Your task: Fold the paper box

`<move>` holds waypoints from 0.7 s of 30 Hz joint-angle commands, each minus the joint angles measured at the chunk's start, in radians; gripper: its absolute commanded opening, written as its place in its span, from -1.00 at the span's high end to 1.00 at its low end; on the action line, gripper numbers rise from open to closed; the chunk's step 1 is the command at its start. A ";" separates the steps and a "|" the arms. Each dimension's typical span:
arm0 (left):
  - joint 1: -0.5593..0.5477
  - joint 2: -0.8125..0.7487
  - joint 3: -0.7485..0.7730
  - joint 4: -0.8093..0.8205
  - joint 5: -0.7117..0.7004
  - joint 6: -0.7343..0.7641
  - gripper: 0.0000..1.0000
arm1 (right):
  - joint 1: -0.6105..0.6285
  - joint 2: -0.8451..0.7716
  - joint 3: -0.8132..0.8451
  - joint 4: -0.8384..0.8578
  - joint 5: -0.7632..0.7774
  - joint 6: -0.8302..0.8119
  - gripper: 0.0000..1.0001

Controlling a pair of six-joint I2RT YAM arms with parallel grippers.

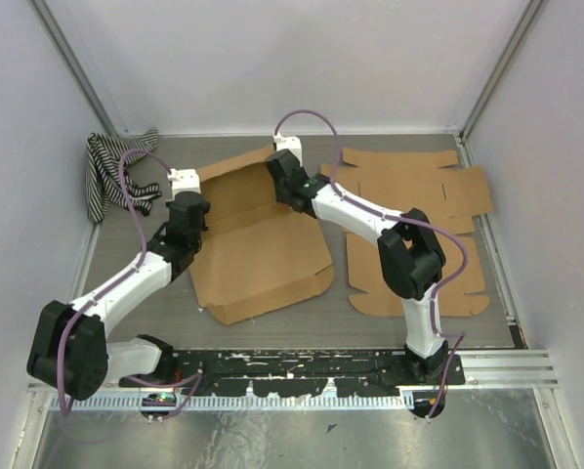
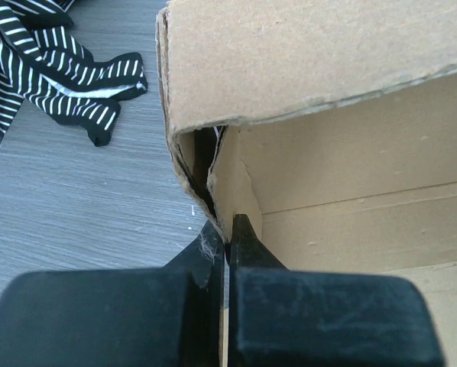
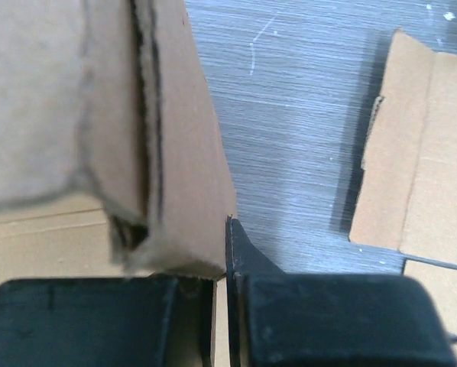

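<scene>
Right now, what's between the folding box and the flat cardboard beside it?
Only bare table between the box and flat cardboard, in the right wrist view; from above, the right arm crosses it.

A black-and-white striped cloth lies crumpled in the far left corner of the grey wood-grain worktop, close to the left wall. A flat, unfolded cardboard cutout lies on the worktop's right side, reaching towards the right wall. A metal rail runs along the near edge. Plain white walls enclose three sides.
</scene>
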State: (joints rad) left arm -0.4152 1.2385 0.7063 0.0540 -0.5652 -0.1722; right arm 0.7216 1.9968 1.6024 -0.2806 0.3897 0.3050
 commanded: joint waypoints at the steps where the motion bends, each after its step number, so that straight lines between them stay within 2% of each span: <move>1: -0.042 -0.014 0.024 -0.042 -0.004 0.005 1.00 | 0.016 0.035 0.142 -0.131 0.152 0.158 0.98; 7: -0.093 0.012 0.062 -0.088 -0.159 0.038 1.00 | 0.015 0.134 0.248 -0.288 0.161 0.222 0.98; 11: -0.102 0.024 0.082 -0.122 -0.216 0.043 0.98 | 0.016 0.107 0.196 -0.268 0.122 0.235 0.98; 15: -0.102 0.024 0.072 -0.115 -0.207 0.033 0.76 | 0.016 0.045 0.127 -0.220 0.061 0.209 0.96; 17: -0.102 0.021 0.073 -0.116 -0.206 0.031 0.63 | 0.016 0.024 0.109 -0.212 0.025 0.193 0.75; 21: -0.102 0.013 0.094 -0.163 -0.231 0.015 0.16 | 0.016 -0.021 0.078 -0.219 -0.027 0.180 0.23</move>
State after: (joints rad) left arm -0.5110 1.2663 0.7486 -0.0757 -0.7490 -0.1452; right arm 0.7418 2.0892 1.6985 -0.5335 0.3901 0.4873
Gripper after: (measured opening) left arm 0.340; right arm 0.295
